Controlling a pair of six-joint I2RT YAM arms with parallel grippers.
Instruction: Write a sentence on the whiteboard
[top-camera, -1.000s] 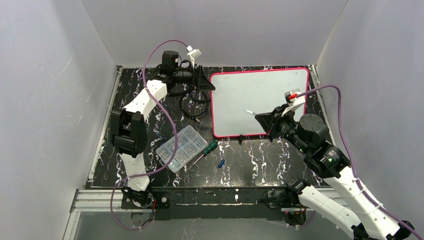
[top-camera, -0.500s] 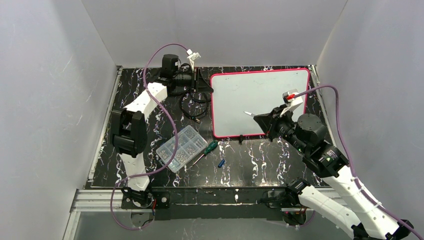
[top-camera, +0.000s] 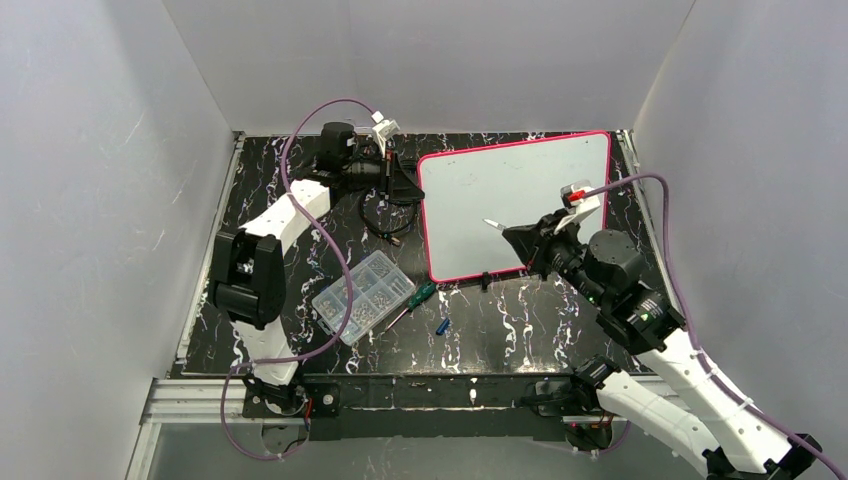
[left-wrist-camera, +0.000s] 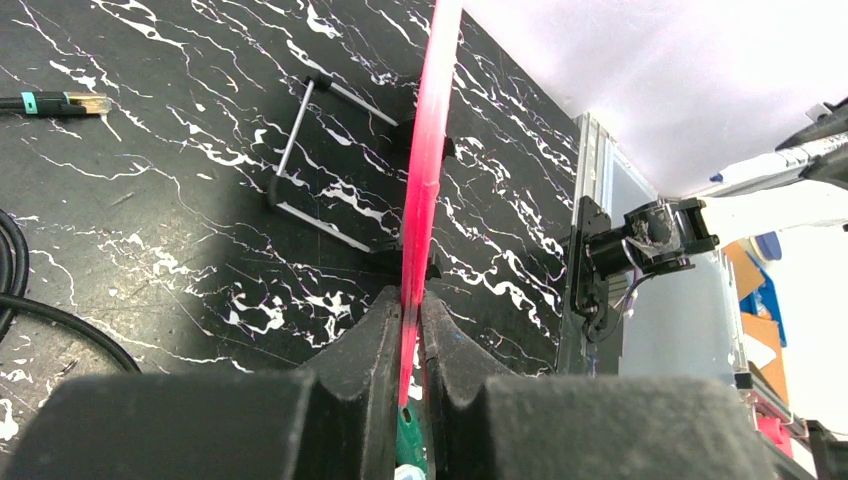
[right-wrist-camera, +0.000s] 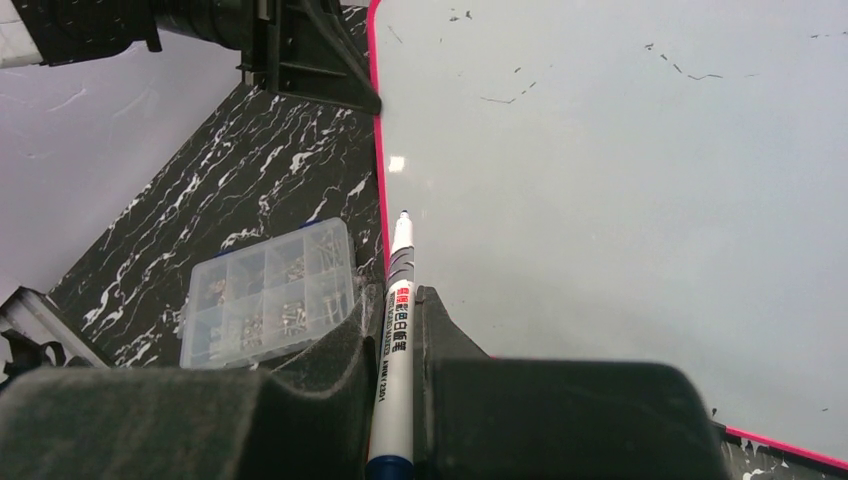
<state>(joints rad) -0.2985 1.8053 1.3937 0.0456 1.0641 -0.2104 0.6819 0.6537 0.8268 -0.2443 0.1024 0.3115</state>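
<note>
The whiteboard (top-camera: 520, 195), white with a thin pink-red frame, stands upright at the back right of the black marbled table. My left gripper (top-camera: 411, 186) is shut on its left edge. In the left wrist view the pink frame (left-wrist-camera: 425, 170) runs edge-on between the closed jaws of the left gripper (left-wrist-camera: 411, 305). My right gripper (top-camera: 522, 240) hovers in front of the board's lower part, shut on a white marker (right-wrist-camera: 397, 310) whose tip (top-camera: 492, 223) points left. No sentence is in view on the board, only faint dark specks (right-wrist-camera: 690, 72).
A clear compartment box of screws (top-camera: 362, 297) sits left of the board's lower left corner, beside a green-handled screwdriver (top-camera: 415, 298) and a small blue cap (top-camera: 441, 326). A coiled black cable (top-camera: 385, 215) lies by the left gripper. Grey walls enclose three sides.
The left gripper has closed onto the board's left edge. The board has turned slightly, its upper right corner shifting left. The right gripper with the marker has drifted a little left.
</note>
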